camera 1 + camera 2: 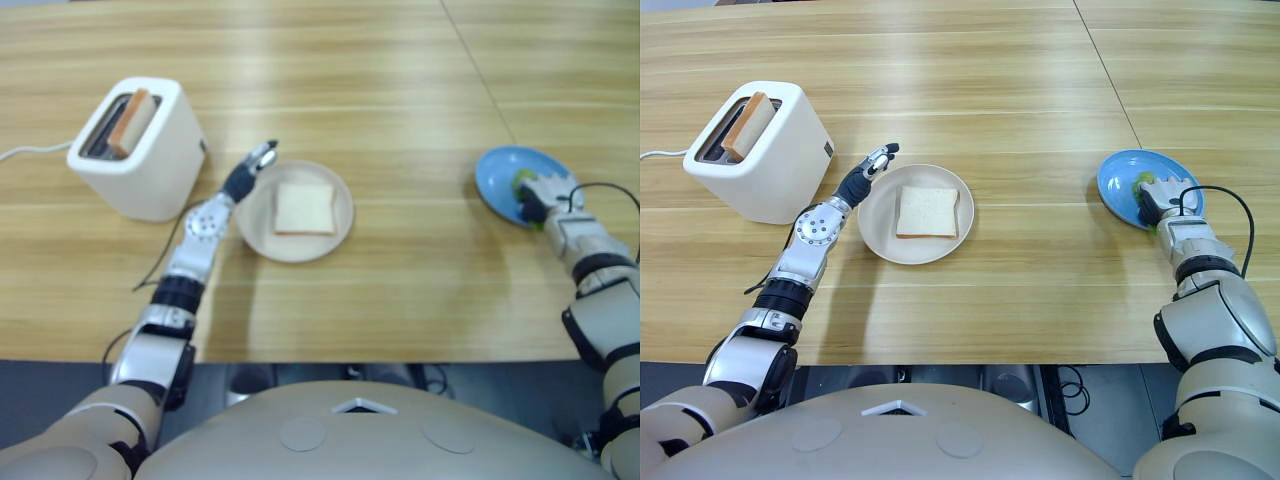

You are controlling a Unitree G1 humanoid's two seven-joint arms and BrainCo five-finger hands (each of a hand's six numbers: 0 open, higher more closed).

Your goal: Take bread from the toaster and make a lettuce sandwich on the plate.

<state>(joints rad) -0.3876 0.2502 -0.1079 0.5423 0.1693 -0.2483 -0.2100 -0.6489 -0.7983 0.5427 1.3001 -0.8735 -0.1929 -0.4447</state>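
a pale wooden table [1040,100] seen from above, with two robot arms coming in from its near edge.

toward the table's left edge stands a white toaster [765,165]. one slice of toast [746,125] stands upright in its slot, its top poking out. a white cord [658,155] runs from the toaster off toward the left edge.

near the middle of the table, just right of the toaster, sits a round cream plate [876,236]. a square slice of white bread [927,212] lies flat on it, roughly centred.

the left hand [866,172] hovers between the toaster and the cream plate, by the plate's far-left rim. it is released and holds nothing, its dark fingers [883,153] stretched out toward the far edge of the table. it is apart from the bread on the plate and from the toaster.

toward the table's right edge, well apart from the cream plate, lies a blue plate [1118,172]. a small piece of green lettuce [1138,183] rests on it. the right hand [1162,205] lies over the near side of the blue plate, right against the lettuce. whether this hand is grasping the lettuce or only resting beside it cannot be told.
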